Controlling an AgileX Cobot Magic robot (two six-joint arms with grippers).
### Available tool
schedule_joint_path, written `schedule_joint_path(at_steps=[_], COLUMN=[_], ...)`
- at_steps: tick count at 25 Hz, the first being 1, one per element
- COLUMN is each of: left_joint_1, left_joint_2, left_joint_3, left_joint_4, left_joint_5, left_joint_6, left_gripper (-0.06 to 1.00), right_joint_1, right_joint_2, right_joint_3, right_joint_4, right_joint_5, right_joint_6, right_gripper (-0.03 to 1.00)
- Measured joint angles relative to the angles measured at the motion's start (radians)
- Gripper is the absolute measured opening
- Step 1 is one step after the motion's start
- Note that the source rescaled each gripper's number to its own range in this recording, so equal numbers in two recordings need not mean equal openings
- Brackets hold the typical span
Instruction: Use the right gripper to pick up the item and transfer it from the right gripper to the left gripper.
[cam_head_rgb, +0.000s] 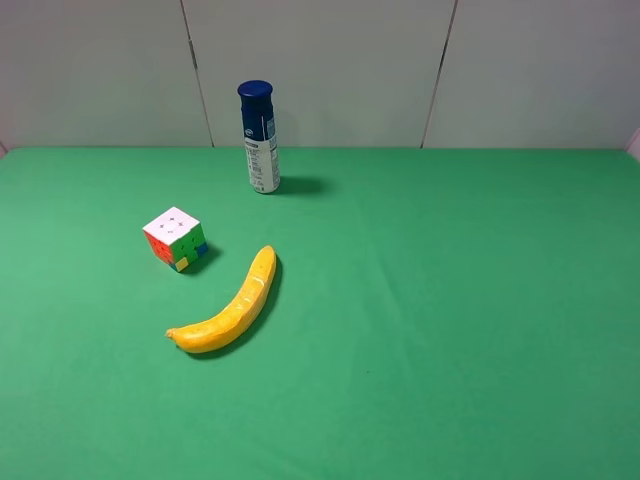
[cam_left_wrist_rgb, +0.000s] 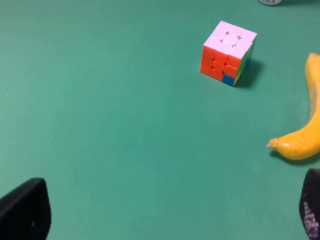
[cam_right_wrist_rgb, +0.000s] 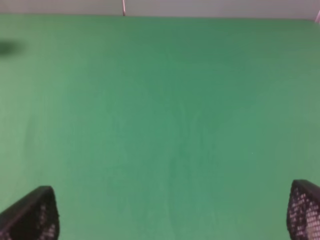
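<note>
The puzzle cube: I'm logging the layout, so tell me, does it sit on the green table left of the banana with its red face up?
Not quite: the puzzle cube sits left of the banana with its white face up, as the exterior high view shows.

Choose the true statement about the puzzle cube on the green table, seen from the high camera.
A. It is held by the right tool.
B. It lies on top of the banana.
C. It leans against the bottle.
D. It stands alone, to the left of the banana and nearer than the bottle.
D: the puzzle cube sits free on the cloth, apart from the banana and the bottle behind it.
</note>
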Motion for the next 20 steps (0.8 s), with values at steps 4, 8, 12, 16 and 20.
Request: schedule_joint_path(at_steps=[4, 8, 12, 16, 20], left_joint_1=[0.0, 0.0, 0.0, 0.0, 0.0], left_joint_2=[0.0, 0.0, 0.0, 0.0, 0.0], left_joint_3=[0.0, 0.0, 0.0, 0.0, 0.0], left_joint_4=[0.002, 0.002, 0.002, 0.002, 0.002], left_joint_5=[0.0, 0.0, 0.0, 0.0, 0.0], left_joint_6=[0.0, 0.0, -0.001, -0.001, -0.001], left_gripper=[1.0, 1.0, 1.0, 1.0, 1.0], right_joint_1=[0.0, 0.0, 0.0, 0.0, 0.0], right_joint_2=[0.0, 0.0, 0.0, 0.0, 0.0], right_joint_3=[0.0, 0.0, 0.0, 0.0, 0.0], right_joint_4=[0.0, 0.0, 0.001, 0.001, 0.001], right_joint_5=[0.0, 0.0, 0.001, 0.001, 0.001], right_joint_6=[0.0, 0.0, 0.0, 0.0, 0.0], right_gripper=[1.0, 1.0, 1.0, 1.0, 1.0])
